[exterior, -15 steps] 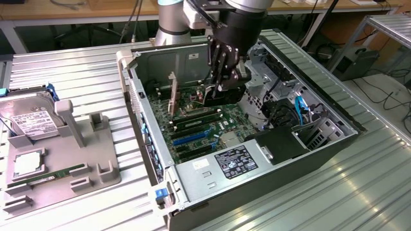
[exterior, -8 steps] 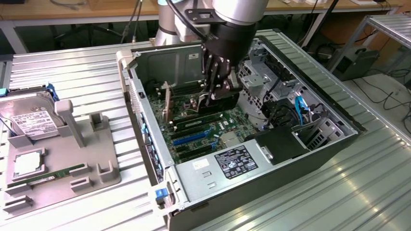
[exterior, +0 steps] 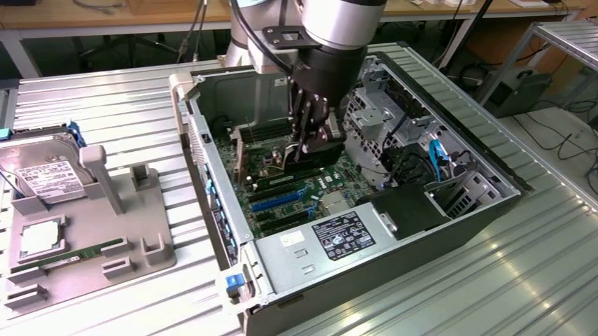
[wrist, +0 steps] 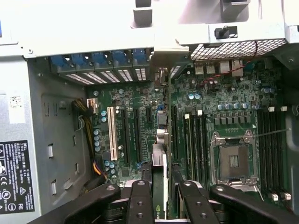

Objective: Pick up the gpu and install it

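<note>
I hold gripper clamped on gpu | over board | risk: skewed gpu (thin edge) may miss slot, jam

The exterior view looks down at a slant from well above the tabletop, taking in the whole open computer case. The wrist view faces straight down past the gripper and its gpu, close over the motherboard. The 2 views share that motherboard and the power-supply label.
</note>
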`<state>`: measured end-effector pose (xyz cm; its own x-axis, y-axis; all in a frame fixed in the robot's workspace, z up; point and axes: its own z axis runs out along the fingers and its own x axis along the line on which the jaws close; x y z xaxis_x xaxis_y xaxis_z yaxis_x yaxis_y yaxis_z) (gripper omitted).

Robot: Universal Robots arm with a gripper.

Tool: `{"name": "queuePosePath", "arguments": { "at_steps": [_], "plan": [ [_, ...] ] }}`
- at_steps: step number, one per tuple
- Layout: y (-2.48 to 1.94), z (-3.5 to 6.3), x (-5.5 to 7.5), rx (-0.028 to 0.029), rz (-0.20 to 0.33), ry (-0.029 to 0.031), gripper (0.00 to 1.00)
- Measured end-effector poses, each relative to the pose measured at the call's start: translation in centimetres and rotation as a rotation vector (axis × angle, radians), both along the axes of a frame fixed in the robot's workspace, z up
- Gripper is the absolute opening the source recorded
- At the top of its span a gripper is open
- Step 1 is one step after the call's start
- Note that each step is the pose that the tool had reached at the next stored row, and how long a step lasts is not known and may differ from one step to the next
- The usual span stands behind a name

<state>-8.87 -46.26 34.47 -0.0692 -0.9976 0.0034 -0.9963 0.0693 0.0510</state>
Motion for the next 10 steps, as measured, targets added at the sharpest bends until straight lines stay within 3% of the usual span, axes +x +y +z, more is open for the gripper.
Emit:
{"name": "queuePosePath", "arguments": {
  "at_steps": [5,10],
  "plan": [
    [-0.01,-0.74,-0.24,0.0001,0.0,-0.002,0.26],
    [-0.01,-0.74,-0.24,0.0,0.0,-0.002,0.26]
  ]
}}
